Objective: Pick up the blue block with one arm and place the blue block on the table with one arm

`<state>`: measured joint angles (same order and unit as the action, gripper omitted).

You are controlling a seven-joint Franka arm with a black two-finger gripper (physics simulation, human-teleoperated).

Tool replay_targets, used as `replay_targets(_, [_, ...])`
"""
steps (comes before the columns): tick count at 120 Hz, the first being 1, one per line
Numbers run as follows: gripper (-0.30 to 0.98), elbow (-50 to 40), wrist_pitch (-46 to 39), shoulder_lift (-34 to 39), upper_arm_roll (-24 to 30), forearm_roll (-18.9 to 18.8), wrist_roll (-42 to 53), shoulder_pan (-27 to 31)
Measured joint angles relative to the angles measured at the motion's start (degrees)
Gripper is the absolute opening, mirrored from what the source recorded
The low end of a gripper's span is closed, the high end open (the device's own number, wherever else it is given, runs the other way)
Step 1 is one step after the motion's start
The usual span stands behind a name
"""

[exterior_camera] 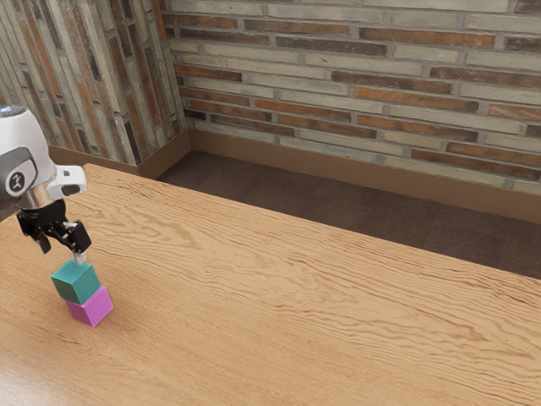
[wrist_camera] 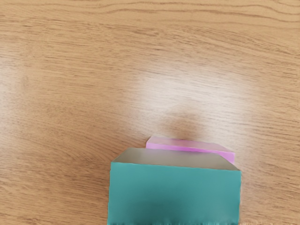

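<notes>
1. Blue-green block point(exterior_camera: 74, 284) sits on the magenta block point(exterior_camera: 91, 308), lower left of the exterior view; that upper one is your target.
2. Your gripper point(exterior_camera: 63, 251) stands open above it, fingers well parted, holding nothing.
3. The target lies below the jaws, slightly toward the exterior view's right; you'll likely need to centre, then descend.
4. Wood-grained table point(exterior_camera: 279, 321) foreground, brick wall point(exterior_camera: 338, 76) behind.

- We see the wood-grained table point(exterior_camera: 296, 313) spreading out around the pink block point(exterior_camera: 91, 309).
- We find the pink block sitting directly on the table.
</notes>
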<state>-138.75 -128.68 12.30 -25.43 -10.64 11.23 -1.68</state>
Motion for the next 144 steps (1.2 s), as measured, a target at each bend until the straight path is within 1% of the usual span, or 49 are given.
replay_targets(24, [0.68,-3.5,-1.46,1.65,0.03,0.16,2.73,-0.06])
replay_targets(51, [0.68,-3.35,-3.5,-1.64,-0.03,1.47,4.96,-0.06])
replay_targets(83, [0.68,-2.58,-5.16,-3.67,-0.22,3.14,6.92,-0.03])
replay_targets(118, [0.68,-2.11,-6.34,-5.75,-0.68,3.8,8.47,0.0])
replay_targets(131, [0.63,-1.64,-6.77,-7.28,-0.69,4.52,8.89,-0.04])
replay_targets(144, [0.53,-1.54,-7.16,-7.86,-0.68,5.78,9.24,-0.03])
